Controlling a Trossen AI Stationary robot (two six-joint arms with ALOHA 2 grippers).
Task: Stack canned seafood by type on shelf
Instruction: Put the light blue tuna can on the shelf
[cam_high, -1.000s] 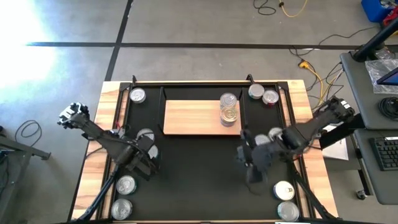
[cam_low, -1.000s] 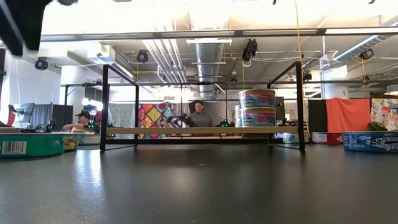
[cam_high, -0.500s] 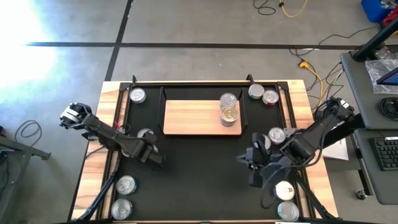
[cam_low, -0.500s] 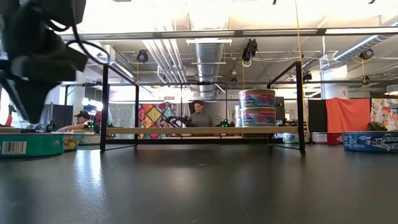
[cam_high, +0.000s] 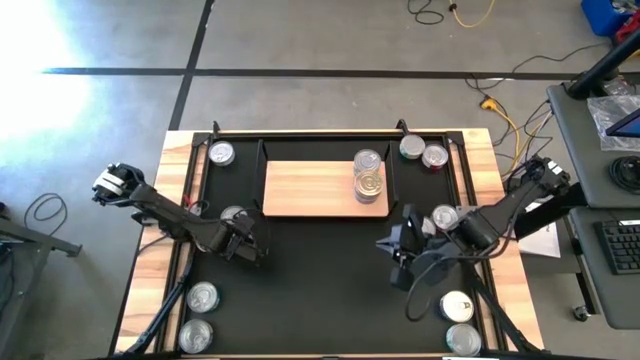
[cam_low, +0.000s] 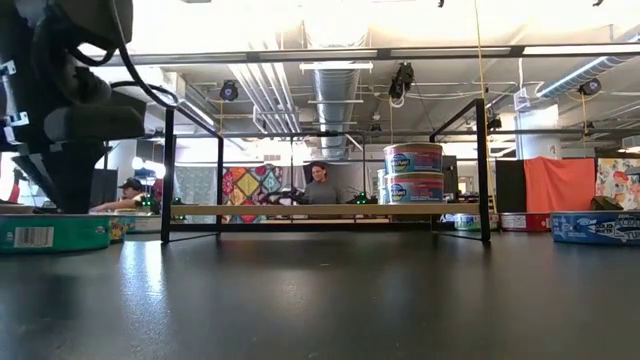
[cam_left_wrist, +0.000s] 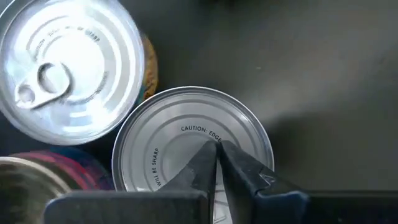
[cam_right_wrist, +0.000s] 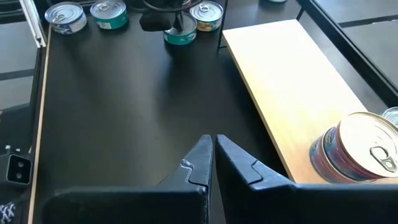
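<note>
The shelf (cam_high: 320, 188) is a light wood board at the far middle of the black mat (cam_high: 320, 290), with two canned seafood tins stacked at its right end (cam_high: 370, 183) (cam_low: 413, 172). My left gripper (cam_left_wrist: 217, 148) is shut and points down over a silver-topped can (cam_left_wrist: 193, 149) at the mat's left, in a cluster with a pull-tab can (cam_left_wrist: 68, 68) and a reddish-sided can (cam_left_wrist: 37, 180). My right gripper (cam_high: 395, 250) (cam_right_wrist: 211, 144) is shut and holds nothing, above the mat's bare middle right. My left gripper comes from above with its shut fingertips (cam_left_wrist: 214, 155) on the middle of the can's lid (cam_left_wrist: 186, 134). In the low view the dark fingers (cam_low: 70, 185) reach down to the top of the green-sided can (cam_low: 45, 233). The can stands upright on the mat.
Loose cans stand around the mat: far left (cam_high: 222, 153), far right (cam_high: 411, 147) (cam_high: 434, 157), right (cam_high: 445, 218), near right (cam_high: 457, 305), near left (cam_high: 202, 296) (cam_high: 195, 335). The shelf's left part is bare wood. People sit in the room beyond the table.
My left gripper has come down over the can cluster at the mat's left, drifting slightly toward the table's right edge. My right gripper has rolled about its wrist while staying over the same spot. The can under my left gripper has moved slightly to the right.
</note>
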